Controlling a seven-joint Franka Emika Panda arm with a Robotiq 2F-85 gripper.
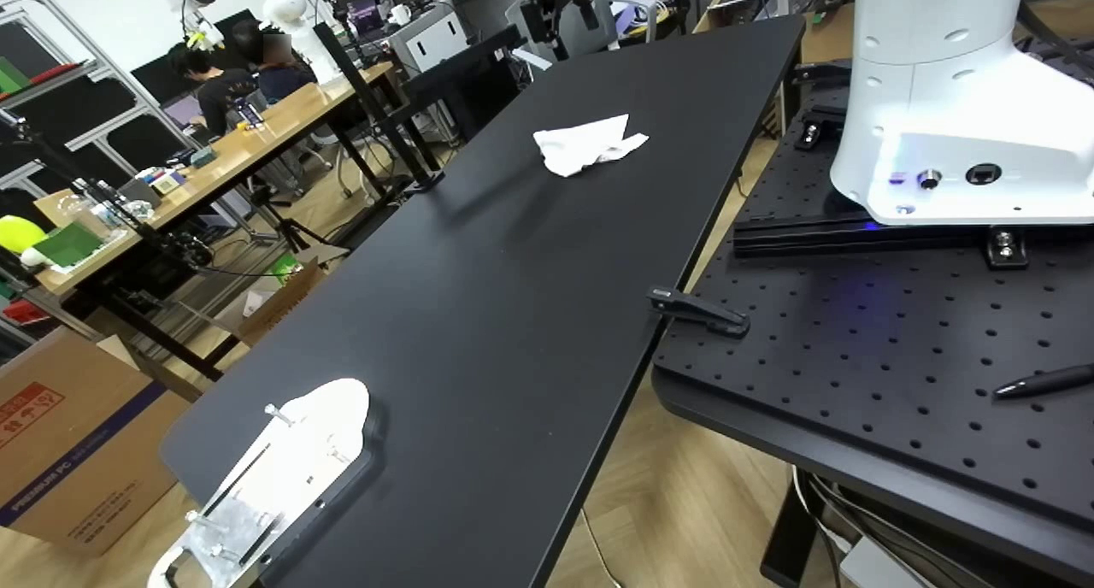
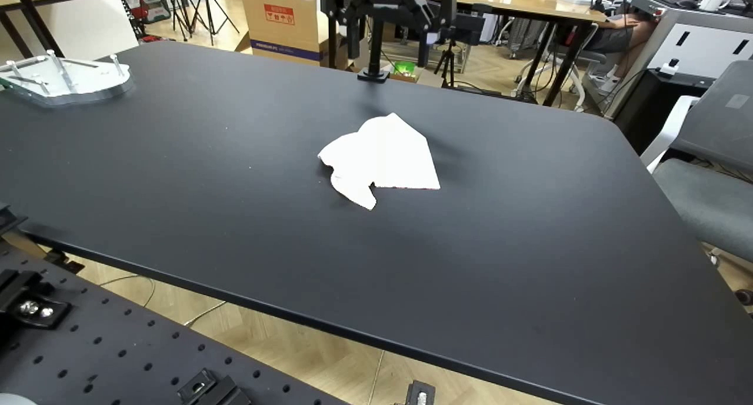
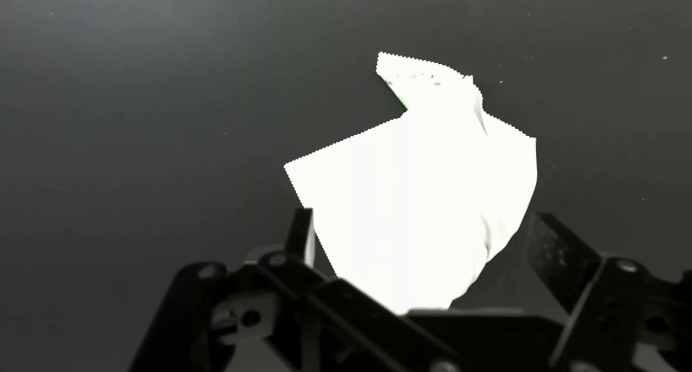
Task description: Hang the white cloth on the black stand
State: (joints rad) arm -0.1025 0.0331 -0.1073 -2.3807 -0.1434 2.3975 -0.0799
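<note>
- White cloth (image 3: 400,193) lies rumpled on the bench (image 1: 530,314), below the pincer (image 3: 424,220) and apart from it, as both exterior views show.
- Seen from the wrist, most of the cloth fills the space between the pincer's spread fingers (image 3: 559,258); one finger crosses its border, but only along the line of sight.
- At the end reaching farthest ahead of the pincer in the wrist view, a flap of the cloth juts out, with small greenish marks on it.
- Black and wide apart at its tips, the pincer grips nothing and hangs above the bench.
- The black stand (image 2: 375,57) rises from a foot at the bench's edge, behind the pincer and partly hidden by it in an exterior view.
- A white board (image 1: 291,468) with pegs standing up from it lies near a corner of the bench, well apart from the pincer in both exterior views.
- In an exterior view, the robot's white base (image 1: 949,101) stands over a perforated plate (image 1: 855,332), across a bench edge from the pincer.
- A black clip (image 1: 699,312) reaches from that edge to the plate, well apart from the pincer.
- A grey chair (image 2: 706,211) stands past the bench's end, well apart from the pincer.
</note>
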